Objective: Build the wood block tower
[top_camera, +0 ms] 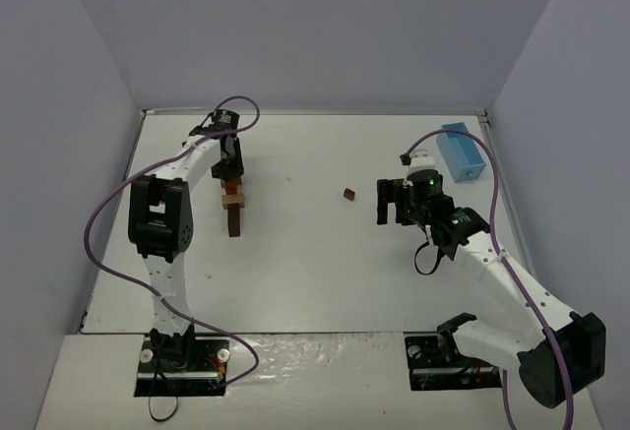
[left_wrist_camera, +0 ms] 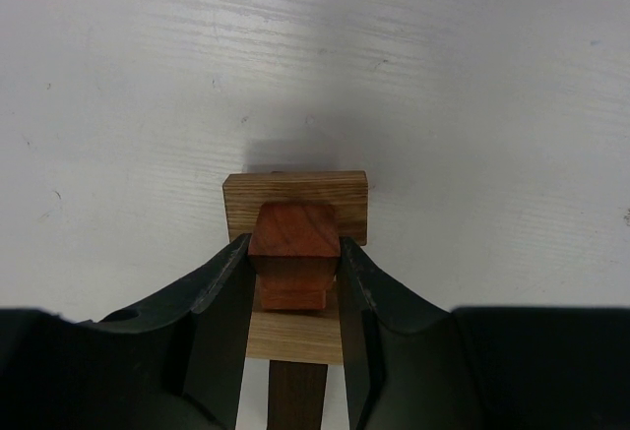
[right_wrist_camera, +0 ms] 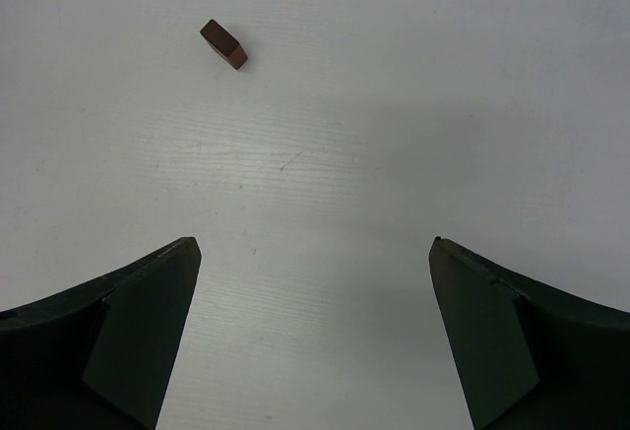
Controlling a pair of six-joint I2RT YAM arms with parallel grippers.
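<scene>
While the left claw (left_wrist_camera: 293,253) was clamped shut on a reddish-brown block (left_wrist_camera: 292,231) at the top of the wood block tower (top_camera: 233,210), which stood on the left part of the tabletop (top_camera: 295,273), the right claw (right_wrist_camera: 315,243) hung wide open, holding nothing. A small loose block (right_wrist_camera: 223,43) lay alone near the tabletop's middle, ahead of that claw.
</scene>
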